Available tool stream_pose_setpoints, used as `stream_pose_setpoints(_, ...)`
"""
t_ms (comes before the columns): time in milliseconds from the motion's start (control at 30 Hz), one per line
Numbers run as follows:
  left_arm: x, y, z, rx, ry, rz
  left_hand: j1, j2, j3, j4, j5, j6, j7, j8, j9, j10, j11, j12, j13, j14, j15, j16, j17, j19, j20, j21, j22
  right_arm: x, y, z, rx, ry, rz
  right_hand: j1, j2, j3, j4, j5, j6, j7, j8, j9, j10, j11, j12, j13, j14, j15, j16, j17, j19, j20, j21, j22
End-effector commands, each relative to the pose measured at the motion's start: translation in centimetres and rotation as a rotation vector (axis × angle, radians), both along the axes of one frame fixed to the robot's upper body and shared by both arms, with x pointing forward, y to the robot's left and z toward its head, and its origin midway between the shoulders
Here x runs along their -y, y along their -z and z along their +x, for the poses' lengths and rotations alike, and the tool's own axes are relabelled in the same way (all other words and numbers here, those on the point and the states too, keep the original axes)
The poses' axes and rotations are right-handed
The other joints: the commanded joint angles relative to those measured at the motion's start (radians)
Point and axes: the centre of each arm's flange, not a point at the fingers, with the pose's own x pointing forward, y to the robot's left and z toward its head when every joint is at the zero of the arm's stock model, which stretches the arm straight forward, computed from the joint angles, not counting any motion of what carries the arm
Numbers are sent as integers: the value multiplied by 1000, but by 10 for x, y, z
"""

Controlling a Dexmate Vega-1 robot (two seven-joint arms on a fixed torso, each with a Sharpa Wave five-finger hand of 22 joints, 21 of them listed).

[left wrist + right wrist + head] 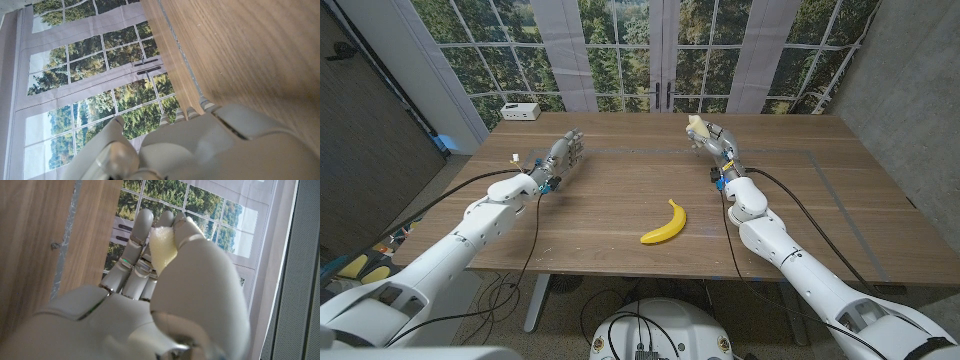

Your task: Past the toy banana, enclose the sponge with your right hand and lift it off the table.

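The sponge (697,126) is up off the table (620,215) in your right hand (713,142). From the head camera you can see it as a pale yellow lump at the fingertips, held over the far part of the tabletop at about one o'clock from the table's centre. Your right wrist camera gives the clearer look: the sponge (163,247) is pinched between the thumb and the fingers (141,230), which stand up straight behind it, with the window panes showing beyond them.

The toy banana (665,223) lies on the wood on your side of that hand, at about six o'clock from the sponge and well apart from it, its curve bowing toward the right edge of the table. Nothing touches it.

Your left hand (561,158) stands over the left part of the table at about ten o'clock from the banana, fingers stretched out and apart, holding nothing. In its own wrist camera you see only the back of the hand (210,145) and a row of fingertips above the wood grain.

A small white box (521,111) sits at the far left corner of the table, at about eleven o'clock from your left hand.
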Motion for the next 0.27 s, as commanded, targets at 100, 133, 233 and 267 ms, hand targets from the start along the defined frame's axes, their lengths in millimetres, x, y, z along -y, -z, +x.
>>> stream_pose_setpoints(100, -8, 9, 2, -8, 63, 20, 5, 27, -5, 2, 6, -39, -4, 0, 3, -29, 0, -1, 3, -83, -5, 0, 5, 6, 1, -5, 4, 1, 5, -12, -31, 9, 85, 130, 137, 7, 1, 4, 79, 77, 2, 4, 81, 72, 8, 4, 10, -7, -3, 2, -9, -93, 11, -2)
stream_pose_setpoints(133, -9, 11, 3, -12, 68, 12, 5, 27, -5, 2, 6, -39, -3, 0, 3, -28, 0, -1, 3, -83, -5, 0, 5, 6, 1, -5, 4, -1, 5, -13, -34, 2, 95, 130, 137, 8, 1, 4, 79, 77, 2, 4, 81, 72, 8, 3, 11, -7, -3, 2, -10, -94, 13, -3)
stream_pose_setpoints(233, -10, 15, 7, -4, 72, -15, 5, 27, -5, 2, 6, -40, -5, 0, 3, -28, 2, 0, 3, -83, -5, 0, 5, 7, 1, -5, 4, -4, 2, -16, -33, -18, 110, 131, 136, 8, 1, 4, 79, 77, 1, 4, 81, 72, 8, 4, 12, -7, -3, 3, -11, -94, 16, -4)
stream_pose_setpoints(267, -10, 16, 7, 6, 80, -25, 5, 27, -5, 2, 6, -40, -4, 0, 3, -28, 4, -1, 3, -84, -5, 0, 5, 7, 1, -5, 4, -5, -2, -18, -31, -18, 105, 131, 136, 8, 1, 4, 79, 77, 1, 4, 81, 72, 8, 3, 12, -7, -3, 3, -12, -94, 16, -4)
